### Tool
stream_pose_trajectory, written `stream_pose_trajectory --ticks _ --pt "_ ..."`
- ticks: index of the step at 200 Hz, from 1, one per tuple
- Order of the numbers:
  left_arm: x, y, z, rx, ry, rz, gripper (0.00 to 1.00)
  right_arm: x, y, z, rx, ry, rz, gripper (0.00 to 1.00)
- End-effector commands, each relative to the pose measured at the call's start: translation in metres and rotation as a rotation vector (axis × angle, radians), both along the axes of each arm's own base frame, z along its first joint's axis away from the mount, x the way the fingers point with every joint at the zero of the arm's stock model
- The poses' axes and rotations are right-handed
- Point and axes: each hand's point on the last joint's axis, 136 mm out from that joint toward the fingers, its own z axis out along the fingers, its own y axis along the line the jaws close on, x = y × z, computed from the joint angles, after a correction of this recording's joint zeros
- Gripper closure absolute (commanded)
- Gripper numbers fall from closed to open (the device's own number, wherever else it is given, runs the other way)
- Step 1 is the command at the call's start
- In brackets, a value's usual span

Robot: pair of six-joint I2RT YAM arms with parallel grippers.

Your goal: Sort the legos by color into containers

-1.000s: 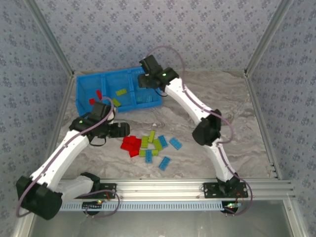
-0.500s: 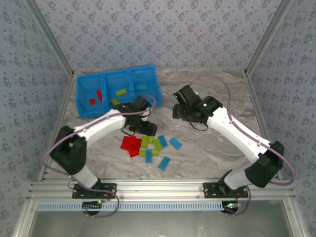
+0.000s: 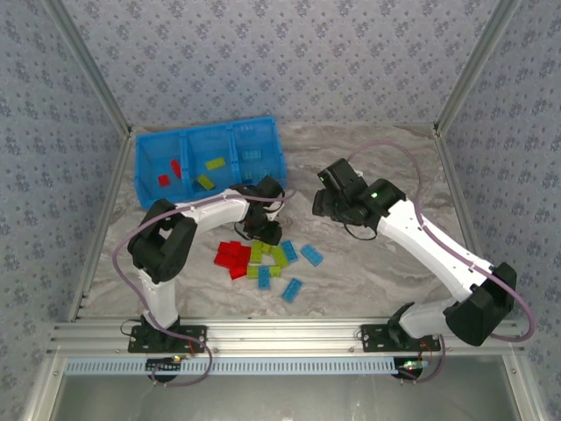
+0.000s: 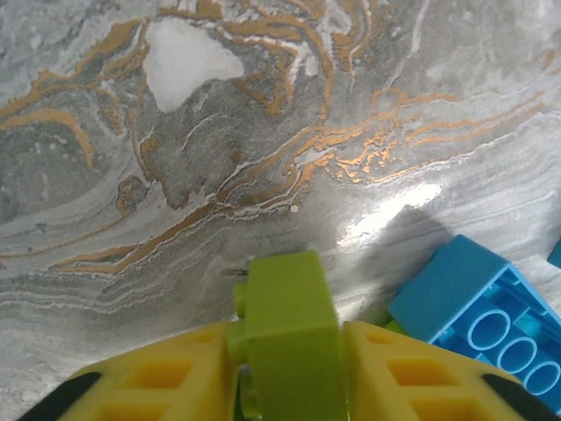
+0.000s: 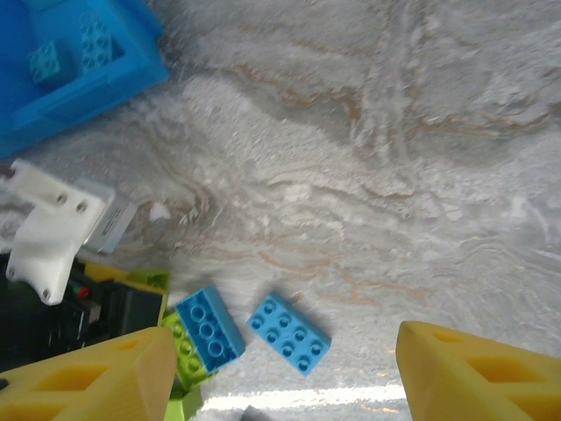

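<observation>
1. Legos point(image 3: 267, 259): a loose heap on the marble table point(image 3: 394, 158) in front of the arms. The red cluster point(image 3: 231, 256) is on the left, greens in the middle, blues point(image 3: 310, 254) on the right. From above, the left arm's wrist point(image 3: 254, 210) hides the heap's far edge.
2. Left gripper point(image 4: 289, 355): yellow fingers clamped on one green lego point(image 4: 285, 303). The frame cuts off its lower end, so I cannot tell if it is clear of the table.
3. A blue brick point(image 4: 469, 307) lies underside-up just beside it, partly cut off.
4. Right gripper point(image 5: 282, 360): fingers wide apart with nothing between them, above bare table near two blue bricks point(image 5: 289, 333).
5. Tray point(image 3: 153, 158), far left: reds in the left compartment, greens in the middle, blues in the right. Counts are hard to make out.
</observation>
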Motion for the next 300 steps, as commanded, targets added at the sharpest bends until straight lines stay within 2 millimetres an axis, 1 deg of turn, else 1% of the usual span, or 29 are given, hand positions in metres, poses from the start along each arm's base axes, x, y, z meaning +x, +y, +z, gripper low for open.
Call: stream_pose_trajectory --ticks 1,11,15,22,31,48,68,85,93,102,112,119,129,146,157,173,177,179,191,204,224,234,242,255,265,270,276,285,300 --pt "0.009 -0.007 0.012 -0.029 -0.020 -0.005 0.67 -0.013 0.022 -0.021 0.019 0.102 0.131 0.29" --pt "0.013 -0.008 0.021 -0.046 -0.032 0.003 0.68 -0.018 0.027 -0.025 0.032 0.131 0.162 0.29" --pt "0.011 -0.003 0.024 -0.034 -0.017 0.007 0.69 -0.019 0.029 -0.026 0.038 0.136 0.171 0.29" --pt "0.014 0.000 0.033 -0.036 -0.022 0.020 0.70 -0.020 0.033 -0.025 0.055 0.137 0.183 0.29" --pt "0.021 0.005 0.048 -0.051 -0.041 0.045 0.75 -0.019 0.037 -0.023 0.072 0.130 0.187 0.29" --pt "0.037 0.022 0.079 -0.088 -0.091 0.115 0.75 -0.014 0.039 -0.017 0.093 0.105 0.171 0.28" --pt "0.060 0.055 0.122 -0.117 -0.167 0.217 0.75 -0.006 0.040 -0.011 0.109 0.079 0.149 0.28" --pt "0.082 0.093 0.157 -0.124 -0.257 0.314 0.75 -0.003 0.041 -0.010 0.114 0.072 0.135 0.28" --pt "0.094 0.113 0.170 -0.112 -0.300 0.365 0.75 -0.001 0.041 -0.010 0.116 0.070 0.128 0.28" --pt "0.106 0.136 0.179 -0.085 -0.340 0.423 0.75 0.000 0.042 -0.010 0.118 0.070 0.126 0.28" --pt "0.121 0.159 0.182 -0.054 -0.367 0.481 0.75 0.001 0.043 -0.012 0.118 0.075 0.121 0.28" --pt "0.132 0.170 0.183 -0.045 -0.379 0.514 0.75 0.003 0.045 -0.012 0.122 0.074 0.121 0.28" --pt "0.150 0.182 0.179 -0.040 -0.386 0.551 0.74 0.004 0.046 -0.013 0.121 0.078 0.120 0.28" --pt "0.179 0.194 0.168 -0.020 -0.384 0.598 0.74 0.007 0.049 -0.012 0.118 0.080 0.123 0.28" --pt "0.196 0.197 0.158 0.000 -0.373 0.618 0.73 0.007 0.051 -0.010 0.115 0.080 0.128 0.28" --pt "0.218 0.194 0.160 -0.006 -0.381 0.626 0.69 0.008 0.053 -0.007 0.112 0.071 0.132 0.28" --pt "0.221 0.192 0.157 -0.005 -0.373 0.623 0.67 0.007 0.053 -0.007 0.111 0.071 0.132 0.28" --pt "0.227 0.191 0.165 -0.016 -0.392 0.625 0.66 0.007 0.053 -0.006 0.112 0.070 0.133 0.28" --pt "0.238 0.190 0.172 -0.022 -0.409 0.627 0.58 0.007 0.055 -0.006 0.112 0.070 0.136 0.28" --pt "0.243 0.191 0.178 -0.013 -0.422 0.627 0.55 0.005 0.055 -0.008 0.107 0.077 0.139 0.28" --pt "0.237 0.195 0.191 -0.018 -0.440 0.626 0.53 0.001 0.057 -0.013 0.092 0.086 0.149 0.28" --pt "0.226 0.195 0.200 -0.018 -0.437 0.615 0.54 -0.001 0.059 -0.018 0.085 0.087 0.160 0.28" --pt "0.213 0.195 0.209 -0.018 -0.423 0.599 0.55 -0.003 0.063 -0.022 0.082 0.088 0.172 0.28" --pt "0.187 0.192 0.225 -0.032 -0.418 0.565 0.56 -0.006 0.070 -0.032 0.081 0.095 0.193 0.28" --pt "0.164 0.187 0.239 -0.063 -0.430 0.527 0.56 -0.010 0.077 -0.045 0.078 0.113 0.214 0.28" --pt "0.150 0.184 0.238 -0.070 -0.421 0.504 0.56 -0.013 0.080 -0.052 0.076 0.127 0.225 0.28" --pt "0.133 0.180 0.247 -0.092 -0.437 0.476 0.56 -0.016 0.085 -0.060 0.072 0.146 0.244 0.28" --pt "0.109 0.175 0.252 -0.115 -0.450 0.434 0.56 -0.021 0.092 -0.074 0.055 0.172 0.268 0.28" --pt "0.067 0.166 0.251 -0.140 -0.464 0.358 0.55 -0.027 0.102 -0.094 0.012 0.212 0.306 0.29"
